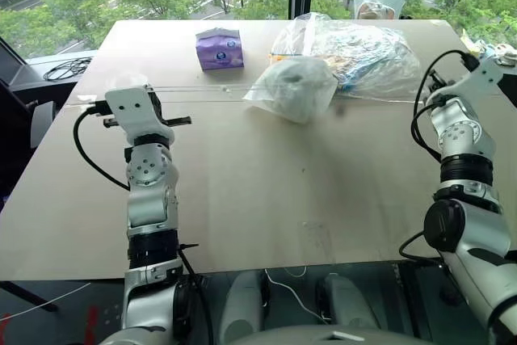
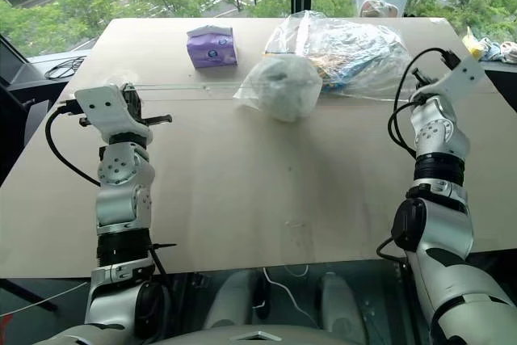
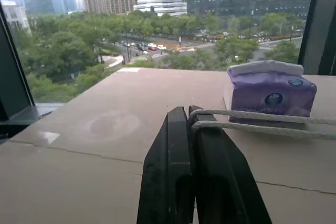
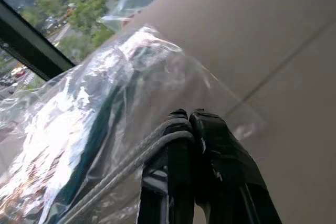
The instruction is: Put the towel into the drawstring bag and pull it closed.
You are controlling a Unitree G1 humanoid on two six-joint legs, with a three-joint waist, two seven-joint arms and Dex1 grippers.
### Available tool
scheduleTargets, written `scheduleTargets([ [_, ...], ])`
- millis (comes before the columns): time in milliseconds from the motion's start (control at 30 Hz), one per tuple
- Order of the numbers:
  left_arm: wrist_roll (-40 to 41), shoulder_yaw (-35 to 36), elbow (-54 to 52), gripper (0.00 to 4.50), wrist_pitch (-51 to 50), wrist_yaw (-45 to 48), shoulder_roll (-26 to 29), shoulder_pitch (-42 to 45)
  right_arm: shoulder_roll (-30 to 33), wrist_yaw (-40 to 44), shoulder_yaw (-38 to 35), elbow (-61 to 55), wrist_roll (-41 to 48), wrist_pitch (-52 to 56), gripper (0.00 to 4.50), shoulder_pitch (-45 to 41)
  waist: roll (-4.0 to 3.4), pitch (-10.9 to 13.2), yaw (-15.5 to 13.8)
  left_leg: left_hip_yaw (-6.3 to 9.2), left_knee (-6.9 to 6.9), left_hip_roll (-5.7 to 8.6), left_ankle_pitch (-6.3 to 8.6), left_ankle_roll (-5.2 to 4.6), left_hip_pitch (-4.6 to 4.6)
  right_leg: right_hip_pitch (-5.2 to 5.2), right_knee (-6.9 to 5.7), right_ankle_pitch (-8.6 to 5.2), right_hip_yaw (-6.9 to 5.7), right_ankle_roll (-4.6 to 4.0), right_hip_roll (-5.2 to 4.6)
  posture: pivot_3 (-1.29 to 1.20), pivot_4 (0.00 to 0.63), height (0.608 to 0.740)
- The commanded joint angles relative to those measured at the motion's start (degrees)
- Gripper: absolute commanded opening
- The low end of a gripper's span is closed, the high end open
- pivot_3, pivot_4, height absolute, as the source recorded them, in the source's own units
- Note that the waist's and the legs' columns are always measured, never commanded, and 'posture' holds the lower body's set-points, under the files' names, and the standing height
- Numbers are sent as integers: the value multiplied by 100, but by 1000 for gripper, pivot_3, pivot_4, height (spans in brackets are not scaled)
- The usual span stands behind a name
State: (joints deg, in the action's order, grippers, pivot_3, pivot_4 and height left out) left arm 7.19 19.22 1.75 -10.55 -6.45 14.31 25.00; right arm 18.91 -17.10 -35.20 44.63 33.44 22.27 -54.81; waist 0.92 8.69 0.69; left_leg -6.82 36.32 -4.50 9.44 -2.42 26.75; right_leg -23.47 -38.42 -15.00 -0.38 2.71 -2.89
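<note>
The drawstring bag (image 1: 292,86), a thin white pouch, lies bulging at the middle of the far half of the table (image 1: 242,191). A greyish lump, the towel (image 1: 297,77), shows dimly through its fabric. Thin white cords (image 1: 210,94) run taut from the bag's mouth out to both sides. At the table's left, my left gripper (image 3: 188,113) is shut with the cord (image 3: 252,121) looped around its fingers. My right gripper (image 4: 188,116) is at the table's right edge, shut on the other cord (image 4: 131,163).
A purple tissue pack (image 1: 220,48) stands far left of the bag. A large clear plastic bag (image 1: 367,54) of items lies right behind the pouch, touching it. A small zip bag (image 1: 380,2) sits at the far edge. Windows lie beyond the table.
</note>
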Motion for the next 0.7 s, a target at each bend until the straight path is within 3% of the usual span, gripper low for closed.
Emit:
scheduleTargets([
  [33,129,654,-203,47,-248,-210,387,-101,379,-268,-418,-288,230,198,0,119,-1,0,24,-1,0,0,0,0,0,-2,-1,0,2,0,0,0,150,740],
  [133,154,170,-299,47,-436,261,471,-165,320,826,272,-979,406,1069,0,251,-3,1,67,-5,-1,-1,1,-2,0,-10,-7,0,11,0,5,0,150,740],
  [200,364,-103,-386,47,-609,696,453,-179,384,1987,1110,-1924,431,1582,0,629,-5,2,70,-5,-2,-1,1,-2,0,-13,-13,0,11,0,5,0,150,740],
  [300,779,-370,-661,0,-908,1439,486,-305,889,3790,2450,-3379,305,1870,976,1434,-5,2,45,-2,-2,-3,2,-3,0,-12,-11,-1,10,0,4,0,150,740],
  [400,644,-735,-756,1232,-1030,1996,814,-470,1683,4957,3507,-4086,-461,1374,2276,2183,-2,0,6,6,0,-2,3,-2,-1,-8,-11,-2,2,-1,4,0,150,740],
  [533,422,-1178,-1096,2781,-906,2953,1550,-1110,2396,6180,3753,-4129,-881,458,2284,2882,-2,1,8,5,0,-1,3,-1,-1,-10,-8,-3,3,-4,1,0,150,740],
  [633,537,-971,-1247,4180,-817,3632,2163,-1980,2683,6599,3592,-3575,-1264,-536,2284,3221,-4,2,69,11,-6,-3,4,-2,-8,-16,0,-3,23,-4,1,0,150,740],
  [667,588,-867,-1308,4460,-812,3715,2253,-2164,2705,6664,3536,-3470,-1315,-718,2284,3274,-3,2,94,9,-9,-4,5,-2,-12,-16,2,-4,25,-5,1,0,150,740],
  [700,657,-768,-1445,4460,-732,3845,2317,-2404,2684,6786,3439,-3468,-1234,-802,2284,3362,-3,2,111,9,-10,-8,4,-2,-12,-18,2,-4,25,-6,2,0,150,740],
])
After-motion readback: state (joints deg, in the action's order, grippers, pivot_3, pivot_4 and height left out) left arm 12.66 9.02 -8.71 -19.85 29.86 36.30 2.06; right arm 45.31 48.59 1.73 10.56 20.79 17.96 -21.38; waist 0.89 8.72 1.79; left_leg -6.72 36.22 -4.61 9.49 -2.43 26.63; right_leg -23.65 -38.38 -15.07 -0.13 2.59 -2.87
